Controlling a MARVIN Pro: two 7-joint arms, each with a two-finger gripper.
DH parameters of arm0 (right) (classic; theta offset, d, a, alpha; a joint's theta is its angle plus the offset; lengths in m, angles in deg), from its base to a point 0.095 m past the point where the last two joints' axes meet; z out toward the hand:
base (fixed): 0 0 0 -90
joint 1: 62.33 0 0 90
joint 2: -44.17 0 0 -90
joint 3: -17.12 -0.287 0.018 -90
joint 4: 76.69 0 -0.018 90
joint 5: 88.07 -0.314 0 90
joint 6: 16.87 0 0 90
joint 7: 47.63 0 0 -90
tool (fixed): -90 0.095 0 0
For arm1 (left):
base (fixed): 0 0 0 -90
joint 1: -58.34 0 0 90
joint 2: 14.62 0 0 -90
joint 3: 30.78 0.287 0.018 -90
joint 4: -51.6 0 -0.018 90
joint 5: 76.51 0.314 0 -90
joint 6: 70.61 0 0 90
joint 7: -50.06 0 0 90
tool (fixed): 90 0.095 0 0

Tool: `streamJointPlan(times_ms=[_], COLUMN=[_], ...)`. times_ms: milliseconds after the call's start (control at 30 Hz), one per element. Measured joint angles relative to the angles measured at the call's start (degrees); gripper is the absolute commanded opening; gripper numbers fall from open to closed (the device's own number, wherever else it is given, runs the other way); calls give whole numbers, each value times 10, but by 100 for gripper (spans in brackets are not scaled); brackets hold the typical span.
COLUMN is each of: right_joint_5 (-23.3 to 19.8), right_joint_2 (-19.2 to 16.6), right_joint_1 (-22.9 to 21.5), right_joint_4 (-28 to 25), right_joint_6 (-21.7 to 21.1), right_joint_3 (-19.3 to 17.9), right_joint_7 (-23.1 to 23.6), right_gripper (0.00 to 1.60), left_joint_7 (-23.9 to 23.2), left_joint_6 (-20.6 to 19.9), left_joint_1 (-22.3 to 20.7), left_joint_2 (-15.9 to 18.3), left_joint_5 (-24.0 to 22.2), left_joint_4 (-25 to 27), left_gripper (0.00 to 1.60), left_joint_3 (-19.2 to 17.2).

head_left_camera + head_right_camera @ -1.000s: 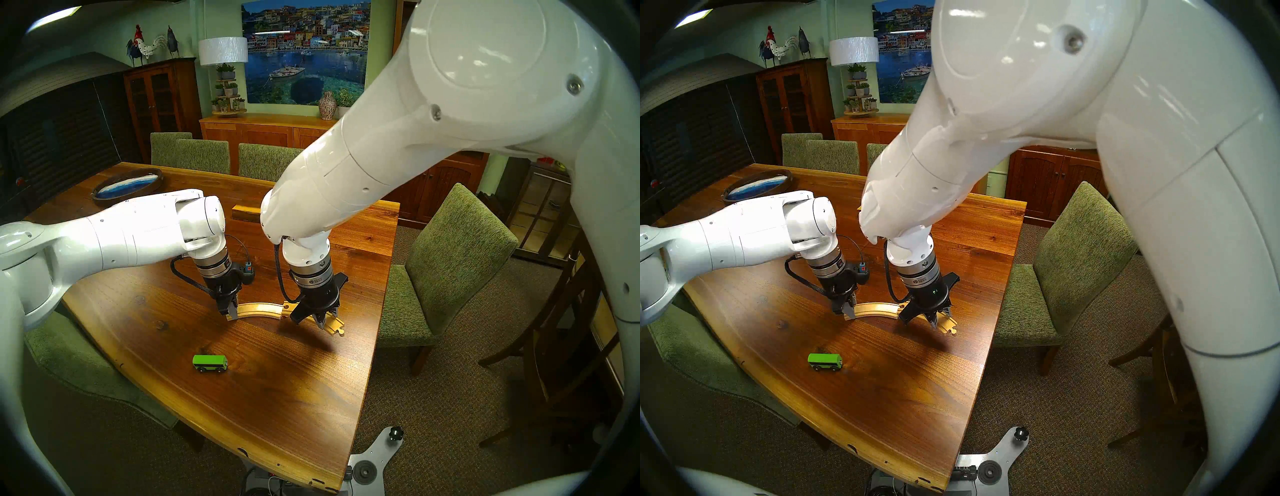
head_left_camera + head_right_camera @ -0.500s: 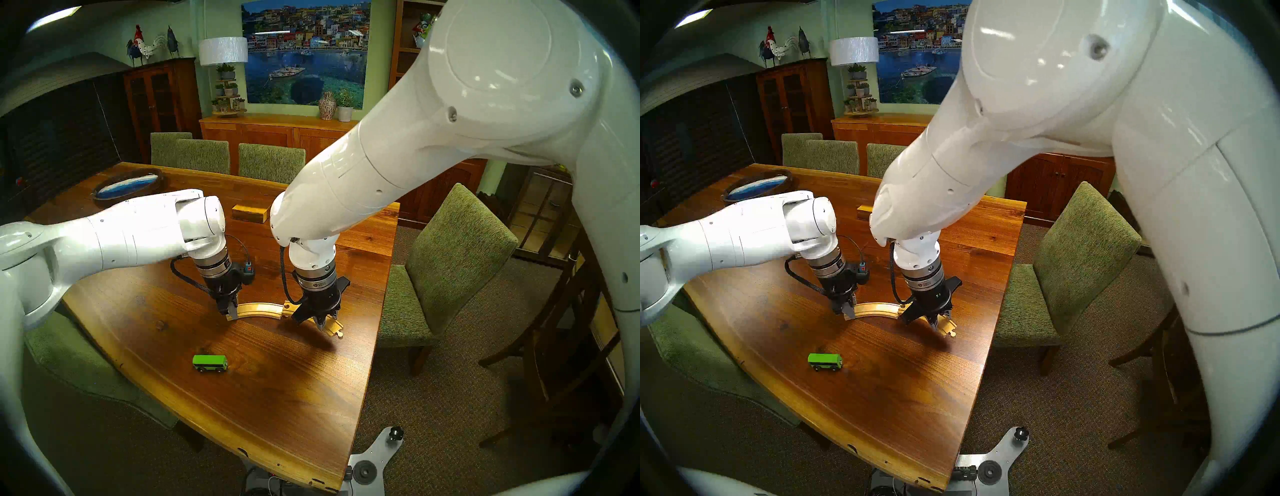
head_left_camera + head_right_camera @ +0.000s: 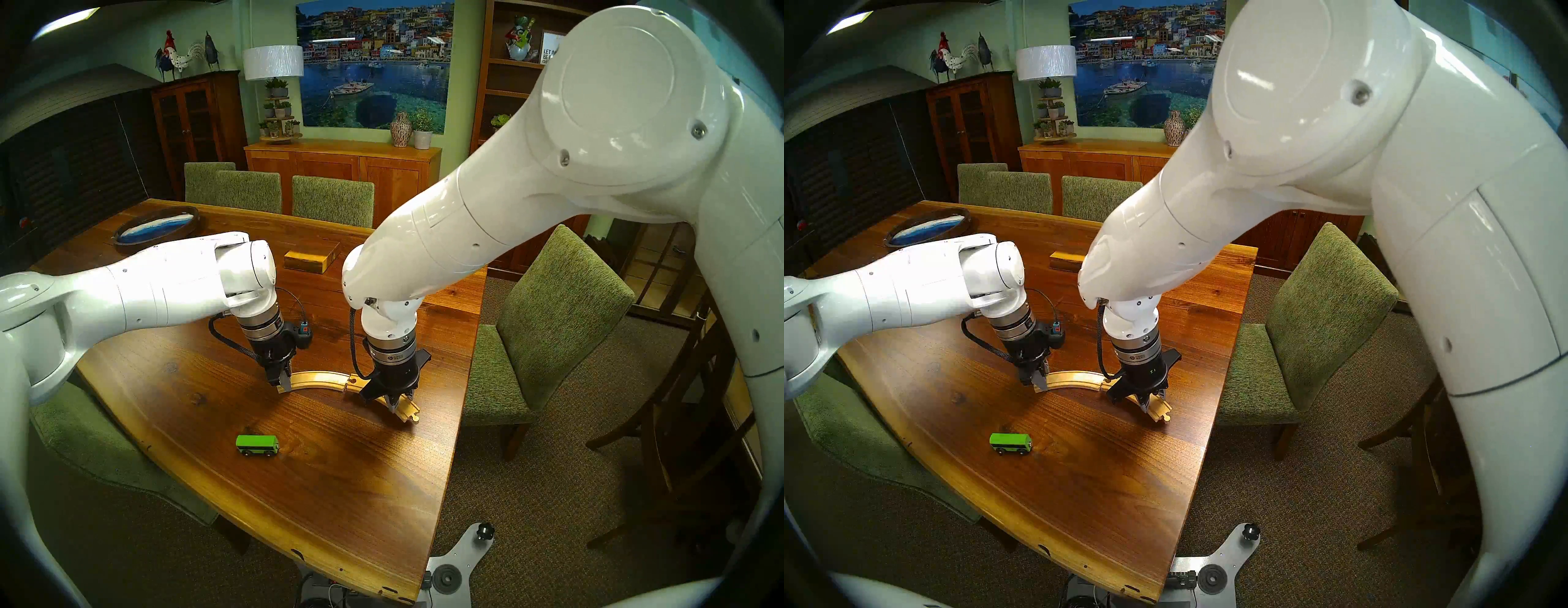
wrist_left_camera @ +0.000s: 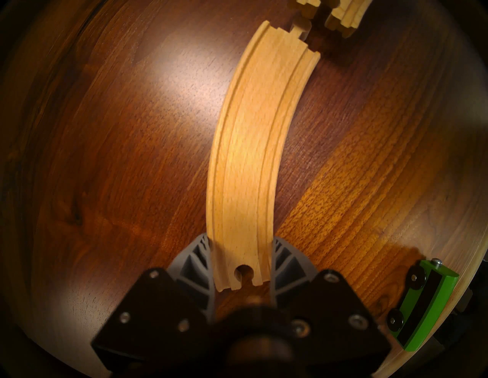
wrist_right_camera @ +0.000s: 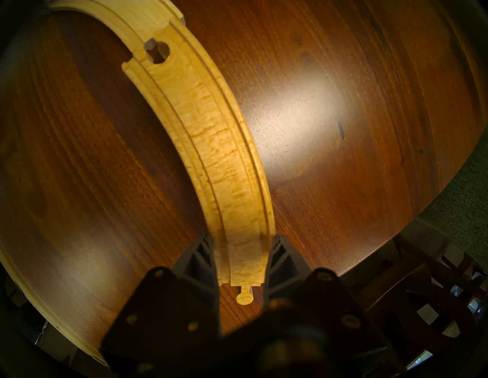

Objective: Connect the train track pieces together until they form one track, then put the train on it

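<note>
Dining-room table (image 3: pixel 348 488) of dark wood carries everything, w/ green chairs around it. Two curved pale-wood pieces lie near the table's right edge, approx. mid-length. Left track piece (image 4: pixel 250 147) is clamped at its socket end by the left gripper (image 4: pixel 241 266), fingers pressed on both sides. Right track piece (image 5: pixel 224 163) is clamped near its peg end by the right gripper (image 5: pixel 241 264), fingers shut on its sides. At the junction (image 3: pixel 348 379) the peg is seen not yet inside the socket in the left wrist view, and the ends sit offset, so joining is judged underway, not finished. Train (image 3: pixel 257 445) stands on the bare table nearer the robot, well apart from the track, untouched. Left to do: seat the joint, release, then lift the train onto the grooves. A wooden box (image 3: pixel 311 259) sits toward the far edge, not involved.
</note>
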Motion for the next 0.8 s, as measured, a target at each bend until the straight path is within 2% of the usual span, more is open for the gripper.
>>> streamJointPlan(times_ms=[333, 800], right_joint_5=[0, 0], right_joint_2=[-18, -38], right_joint_1=[12, 40], right_joint_4=[7, 32], right_joint_6=[-1, -25], right_joint_3=[-20, -51], right_joint_7=[-26, -63], right_gripper=[0, 0], left_joint_7=[0, -1], left_joint_6=[0, 0], left_joint_1=[0, 1], left_joint_2=[0, 0], left_joint_5=[0, 1], left_joint_4=[0, 0], left_gripper=[0, 0], left_joint_3=[0, -1])
